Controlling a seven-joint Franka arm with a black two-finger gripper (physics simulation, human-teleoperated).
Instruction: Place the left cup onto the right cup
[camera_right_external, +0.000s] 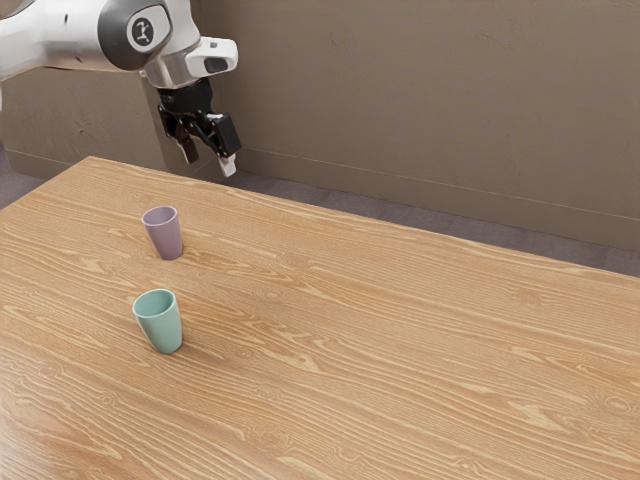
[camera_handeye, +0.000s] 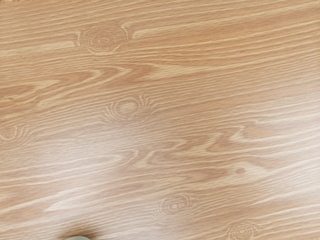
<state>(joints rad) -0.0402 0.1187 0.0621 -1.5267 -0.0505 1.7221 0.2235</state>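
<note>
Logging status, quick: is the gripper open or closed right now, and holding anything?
Gripper: open, holding nothing.

The arm (camera_right_external: 60, 35) is running off the exterior view's left and top edges, so most of it is being cut off. The table (camera_right_external: 400, 330) is running past the left, right and bottom edges there. In the wrist view a small greyish blur (camera_handeye: 77, 237) is peeking in at the picture's edge, and I cannot tell what it is. The green cup (camera_right_external: 158, 320) is hiding its inside bottom behind its near wall.
</note>
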